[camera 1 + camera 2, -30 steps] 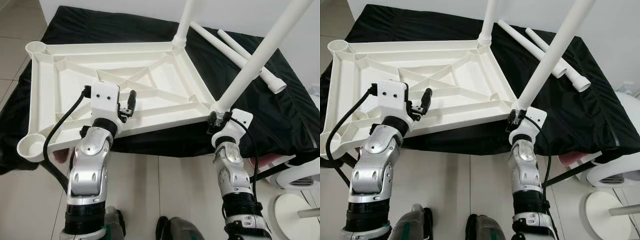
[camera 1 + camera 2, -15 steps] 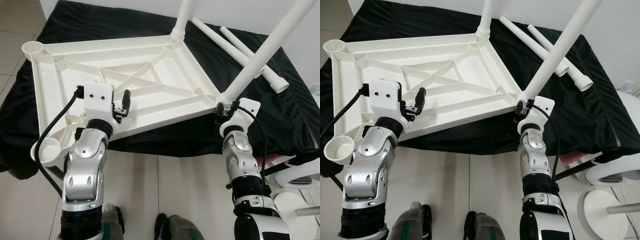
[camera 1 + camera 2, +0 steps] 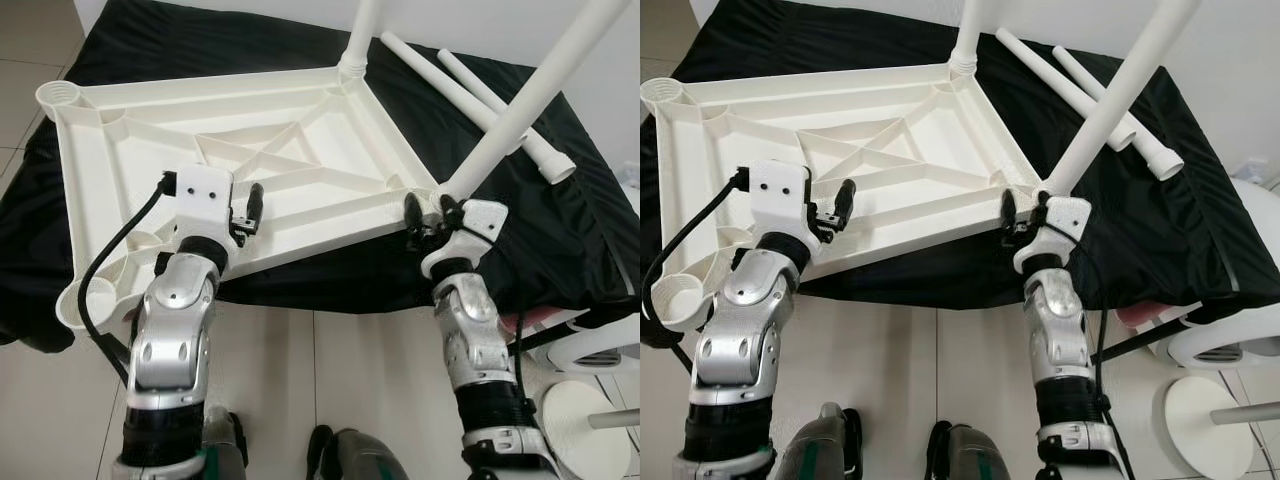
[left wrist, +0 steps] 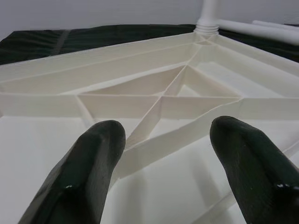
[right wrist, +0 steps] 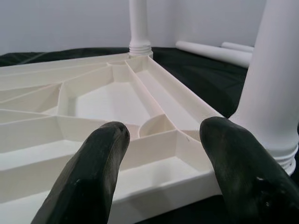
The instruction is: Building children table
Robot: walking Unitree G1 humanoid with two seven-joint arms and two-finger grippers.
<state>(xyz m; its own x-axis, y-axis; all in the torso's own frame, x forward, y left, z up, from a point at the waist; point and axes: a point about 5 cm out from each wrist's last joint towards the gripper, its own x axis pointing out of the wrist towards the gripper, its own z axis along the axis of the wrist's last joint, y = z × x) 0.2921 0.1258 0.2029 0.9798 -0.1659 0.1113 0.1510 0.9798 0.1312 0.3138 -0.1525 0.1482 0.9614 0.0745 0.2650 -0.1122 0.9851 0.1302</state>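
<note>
A white plastic table top (image 3: 300,150) lies upside down on a black cloth. One white leg (image 3: 362,35) stands in its far corner and another leg (image 3: 530,100) in its near right corner. Two loose legs (image 3: 470,95) lie on the cloth at the back right. The far left socket (image 3: 58,94) and the near left socket (image 3: 88,298) hold nothing. My left gripper (image 3: 250,205) hovers open over the inside of the table top, with the ribs ahead of it (image 4: 163,163). My right gripper (image 3: 428,212) is open at the near right corner, just left of that leg's base (image 5: 163,168).
The black cloth (image 3: 590,230) hangs over the front edge of the support. A white round base (image 3: 590,410) and other white furniture stand on the tiled floor at the right. A white wall rises behind.
My right gripper has come away from the base of the near right leg and now stands open to its left. The table top has turned slightly; the left gripper stays over its inside.
</note>
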